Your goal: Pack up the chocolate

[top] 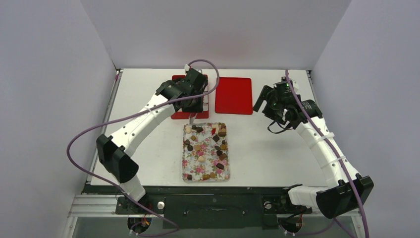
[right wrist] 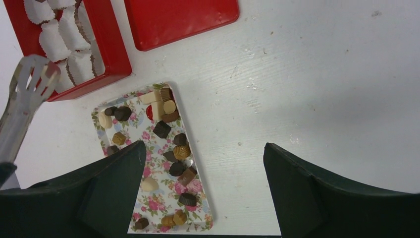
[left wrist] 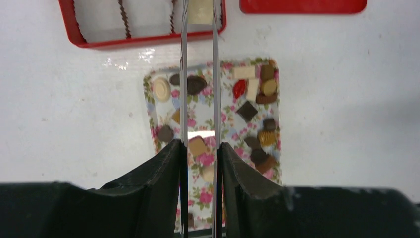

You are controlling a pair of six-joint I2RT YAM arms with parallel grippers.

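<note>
The chocolate is a scatter of dark, tan and cream pieces on the floral tray. My left gripper is shut on metal tongs. The tongs reach over the tray's far end to the red box of white paper cups. A cream shape shows between their tips; I cannot tell if it is gripped. My right gripper hangs open and empty, above the table right of the tray.
A flat red lid lies right of the box at the back. White walls close in the table on three sides. The left arm's purple cable loops over the left side of the table.
</note>
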